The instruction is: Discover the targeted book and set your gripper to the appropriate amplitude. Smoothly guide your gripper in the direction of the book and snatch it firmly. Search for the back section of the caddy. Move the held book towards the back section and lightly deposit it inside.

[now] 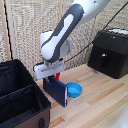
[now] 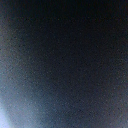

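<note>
The dark navy book [image 1: 56,92] stands on edge just right of the caddy, its lighter page edge facing the exterior view's right. My white gripper [image 1: 49,75] sits directly on the book's top edge and grips it; one fingertip shows in front of the book. The wrist view is filled by a dark blue blur, the book [image 2: 64,55] right up against the camera. The black fabric caddy [image 1: 20,97] with its dividers is at the exterior view's lower left, open at the top. The book's lower edge is near the table top, below the caddy's near rim.
A blue bowl [image 1: 74,90] lies on the wooden table [image 1: 100,100] just right of the book. A sliver of the red cup [image 1: 58,76] shows behind the gripper. A black hard-shelled appliance box [image 1: 110,52] stands at the back right. A slatted screen closes the back.
</note>
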{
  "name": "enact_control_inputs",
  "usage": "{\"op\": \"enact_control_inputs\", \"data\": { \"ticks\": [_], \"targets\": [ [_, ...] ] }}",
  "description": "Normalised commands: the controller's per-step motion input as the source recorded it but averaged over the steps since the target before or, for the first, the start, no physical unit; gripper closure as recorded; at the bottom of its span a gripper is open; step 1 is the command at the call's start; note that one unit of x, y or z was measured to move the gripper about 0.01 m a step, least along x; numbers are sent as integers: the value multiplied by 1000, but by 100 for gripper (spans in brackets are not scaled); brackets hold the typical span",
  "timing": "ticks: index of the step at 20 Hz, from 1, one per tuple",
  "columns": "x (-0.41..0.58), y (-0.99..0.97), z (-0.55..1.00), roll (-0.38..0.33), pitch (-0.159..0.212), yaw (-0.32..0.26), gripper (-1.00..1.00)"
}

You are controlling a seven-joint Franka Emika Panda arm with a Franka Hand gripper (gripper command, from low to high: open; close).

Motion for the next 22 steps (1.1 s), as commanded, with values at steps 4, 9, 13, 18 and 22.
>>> {"op": "enact_control_inputs", "data": {
  "ticks": [4,9,13,18,22],
  "targets": [
    [124,-256,964,10,0,-219,100],
    [63,1,777,-42,0,-304,100],
    [5,0,745,-48,0,-337,100],
    [37,27,768,-57,0,-325,100],
    [231,155,748,-97,0,-253,100]
  ]
}}
